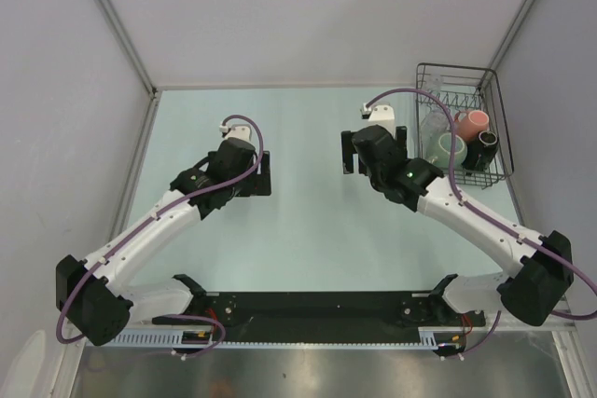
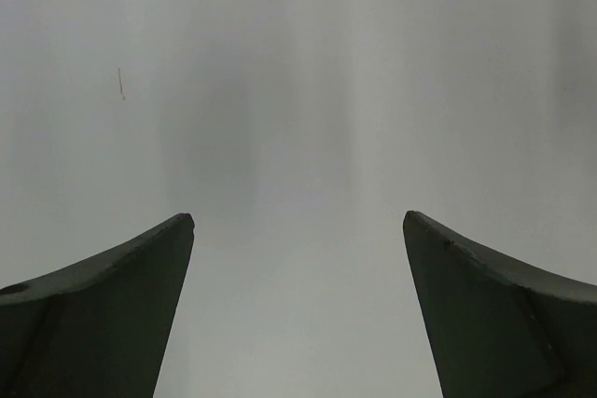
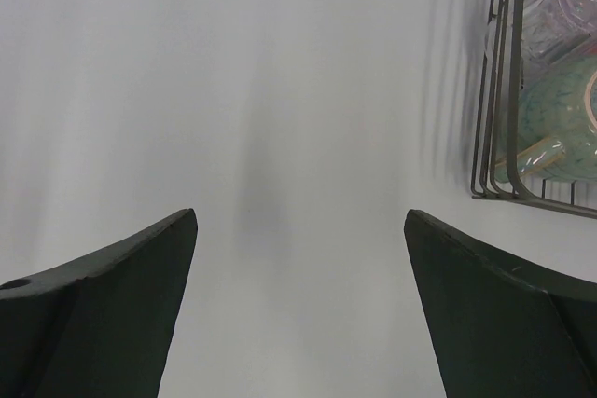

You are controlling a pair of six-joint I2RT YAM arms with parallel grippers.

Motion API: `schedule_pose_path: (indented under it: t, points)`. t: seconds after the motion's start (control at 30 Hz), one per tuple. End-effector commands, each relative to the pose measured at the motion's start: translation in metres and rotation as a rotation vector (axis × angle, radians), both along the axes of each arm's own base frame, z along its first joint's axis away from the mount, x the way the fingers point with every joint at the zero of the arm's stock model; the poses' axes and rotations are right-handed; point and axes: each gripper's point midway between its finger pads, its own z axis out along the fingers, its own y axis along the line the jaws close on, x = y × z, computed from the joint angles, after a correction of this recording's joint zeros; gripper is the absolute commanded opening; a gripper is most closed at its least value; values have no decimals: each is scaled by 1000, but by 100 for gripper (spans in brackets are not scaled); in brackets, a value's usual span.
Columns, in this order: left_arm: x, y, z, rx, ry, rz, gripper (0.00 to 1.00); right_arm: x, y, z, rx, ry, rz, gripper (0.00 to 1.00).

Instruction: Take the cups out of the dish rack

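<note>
The black wire dish rack (image 1: 453, 67) stands at the far right of the table. In it are a salmon-pink cup (image 1: 472, 123), a sage-green mug (image 1: 447, 149), a dark pale-rimmed cup (image 1: 486, 149) and a clear glass tumbler (image 1: 431, 125). My right gripper (image 1: 373, 149) is open and empty, pointing down at the table just left of the rack. In the right wrist view the gripper (image 3: 298, 221) is over bare table, with the rack's wires (image 3: 511, 90), the green mug (image 3: 550, 132) and a clear tumbler (image 3: 560, 16) at the right edge. My left gripper (image 1: 250, 174) is open and empty over bare table (image 2: 298, 221).
Grey walls close in the pale green table (image 1: 298, 230) at the back and on both sides. The rack sits against the right wall. A black rail (image 1: 317, 309) with both arm bases runs along the near edge.
</note>
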Motion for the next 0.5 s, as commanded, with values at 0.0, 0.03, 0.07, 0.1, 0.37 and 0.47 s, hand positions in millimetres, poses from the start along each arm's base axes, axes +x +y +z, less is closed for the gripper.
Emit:
schedule_pose_path:
  t: [0.0,0.03,0.07,0.1,0.37,0.47]
  points:
    - [4,-1,15,-29,-44,7,100,5,2,11,13,-30,-23,100]
    - [4,-1,16,-35,-46,9,100,5,2,11,5,-29,-20,100]
    - [4,-2,17,-40,-47,4,100,5,2,11,6,-29,-18,100]
    - [4,-2,17,-41,-46,4,100,6,2,12,6,-31,-19,100]
    - [-2,-4,14,-61,-34,1,100,25,-26,10,129,9,-128,100]
    - [-6,-2,14,-70,-36,-4,100,43,-67,12,65,6,-266,100]
